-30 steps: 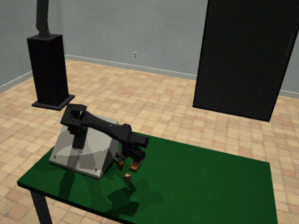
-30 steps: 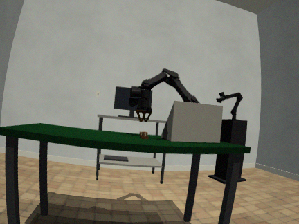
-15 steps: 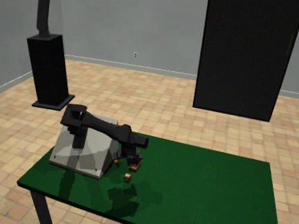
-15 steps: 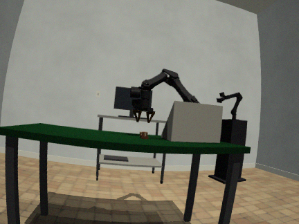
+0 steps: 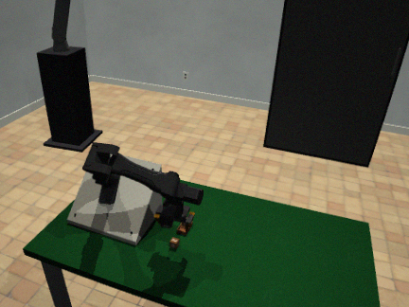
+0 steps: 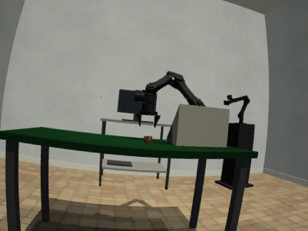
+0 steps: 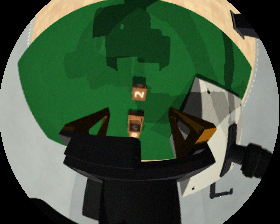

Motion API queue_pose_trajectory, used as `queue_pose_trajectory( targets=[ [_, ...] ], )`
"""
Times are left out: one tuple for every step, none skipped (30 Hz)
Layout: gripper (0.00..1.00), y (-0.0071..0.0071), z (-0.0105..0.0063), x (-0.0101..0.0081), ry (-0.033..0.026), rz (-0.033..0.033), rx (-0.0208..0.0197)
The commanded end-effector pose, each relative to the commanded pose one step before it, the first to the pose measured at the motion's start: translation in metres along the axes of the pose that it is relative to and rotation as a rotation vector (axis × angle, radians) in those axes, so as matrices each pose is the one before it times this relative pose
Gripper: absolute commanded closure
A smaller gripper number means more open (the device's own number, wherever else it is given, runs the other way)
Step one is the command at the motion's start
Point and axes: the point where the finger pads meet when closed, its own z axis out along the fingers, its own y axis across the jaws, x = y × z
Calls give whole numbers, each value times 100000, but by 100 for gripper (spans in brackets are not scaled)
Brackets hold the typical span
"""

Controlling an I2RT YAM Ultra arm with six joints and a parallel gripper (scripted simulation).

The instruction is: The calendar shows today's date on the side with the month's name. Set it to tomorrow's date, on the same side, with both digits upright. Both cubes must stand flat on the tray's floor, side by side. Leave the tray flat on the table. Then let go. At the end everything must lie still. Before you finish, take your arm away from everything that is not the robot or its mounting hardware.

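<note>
A small brown cube (image 5: pixel 174 243) (image 6: pixel 148 140) (image 7: pixel 139 93) lies loose on the table, outside the tray. A pale 2 shows on its upward face in the wrist view. The small orange-brown tray (image 5: pixel 183 230) (image 7: pixel 131 119) stands close by. A second cube (image 7: pixel 134 128) is at one end of the tray in the wrist view, partly behind the gripper body; its digit cannot be read. The other end of the tray holds no cube. My gripper (image 5: pixel 174 217) (image 6: pixel 147 126) (image 7: pixel 139 110) is open and empty, high above the tray and the loose cube. The month's name cannot be seen.
The green table (image 5: pixel 293 244) (image 6: pixel 71 138) carries a pale sloped block (image 5: pixel 114 211) (image 6: pixel 203 127) (image 7: pixel 200 110) beside the tray, under the arm's base. A black pedestal with another arm (image 5: pixel 71 98) (image 6: pixel 237 155) stands off the table.
</note>
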Motion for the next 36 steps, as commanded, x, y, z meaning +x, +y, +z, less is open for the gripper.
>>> queue_pose_trajectory(
  targets=[
    [0,167,-225,-39,-346,10254,-860],
    [0,0,9,-2,0,1292,0],
    [0,0,5,-1,0,708,0],
    [0,0,2,0,0,278,0],
    [0,0,0,0,0,42,0],
    [55,0,0,0,0,0,0],
    [55,0,0,0,0,0,0],
    [55,0,0,0,0,0,0],
    [55,0,0,0,0,0,0],
    [55,0,0,0,0,0,0],
    [55,0,0,0,0,0,0],
    [55,0,0,0,0,0,0],
    [55,0,0,0,0,0,0],
    [55,0,0,0,0,0,0],
    [55,0,0,0,0,0,0],
    [55,0,0,0,0,0,0],
    [55,0,0,0,0,0,0],
    [55,0,0,0,0,0,0],
    [55,0,0,0,0,0,0],
    [55,0,0,0,0,0,0],
    [55,0,0,0,0,0,0],
    [55,0,0,0,0,0,0],
    [55,0,0,0,0,0,0],
    [55,0,0,0,0,0,0],
    [55,0,0,0,0,0,0],
    [55,0,0,0,0,0,0],
    [55,0,0,0,0,0,0],
    [55,0,0,0,0,0,0],
    [55,0,0,0,0,0,0],
    [55,0,0,0,0,0,0],
    [55,0,0,0,0,0,0],
    [55,0,0,0,0,0,0],
    [55,0,0,0,0,0,0],
    [55,0,0,0,0,0,0],
    [55,0,0,0,0,0,0],
    [55,0,0,0,0,0,0]
  ],
)
